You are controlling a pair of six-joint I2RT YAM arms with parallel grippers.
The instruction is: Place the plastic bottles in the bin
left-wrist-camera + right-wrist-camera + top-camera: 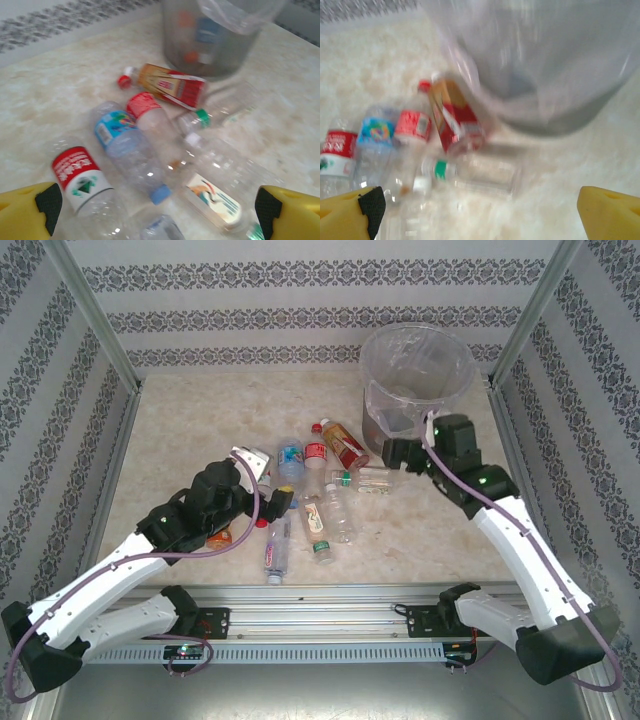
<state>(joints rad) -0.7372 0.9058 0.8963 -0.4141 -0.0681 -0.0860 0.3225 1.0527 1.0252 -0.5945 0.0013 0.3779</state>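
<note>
Several plastic bottles lie in a loose heap mid-table. The bin stands upright at the back right, with coloured shapes inside it. My left gripper hovers open over the heap's left side. Between its yellow fingers lie a blue-labelled bottle, a red-and-white-labelled one and one with an orange-blue label. My right gripper is open high above the table, in front of the bin. A clear green-capped bottle and an amber red-labelled bottle lie ahead of its fingers.
Patterned walls and metal posts enclose the table on three sides. A metal rail runs along the near edge. One bottle lies close to the rail, and an orange-labelled one sits partly under the left arm.
</note>
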